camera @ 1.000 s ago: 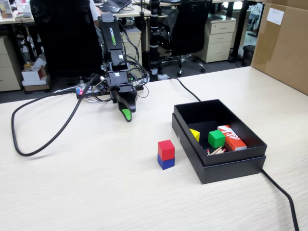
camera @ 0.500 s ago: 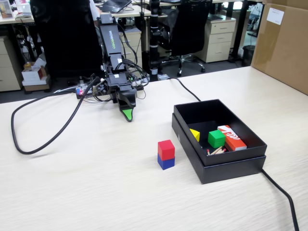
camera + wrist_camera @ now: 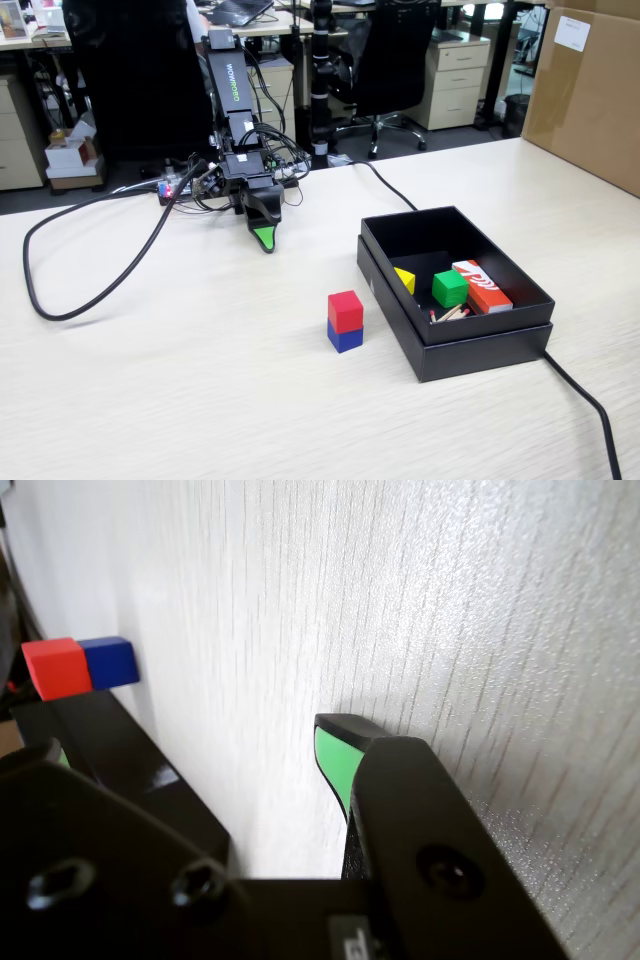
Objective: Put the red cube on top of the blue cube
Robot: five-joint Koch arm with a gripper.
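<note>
The black arm (image 3: 238, 110) carries white lettering, tangled black cables, and a green-padded end effector (image 3: 265, 240).

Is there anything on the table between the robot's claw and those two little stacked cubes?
Nothing visible. The gripper hangs above bare table, and the stretch from it to the red cube, sitting on the blue cube, is open. The black box stands off to the right in the fixed view, beside that path.

White lettering reading "WOWROBO" running along the black upper link of the robot arm (image 3: 233, 82), white lettering too small to read on the orange-red oblong box (image 3: 482, 286), blank white label on the brown cardboard carton (image 3: 571, 34)
</note>
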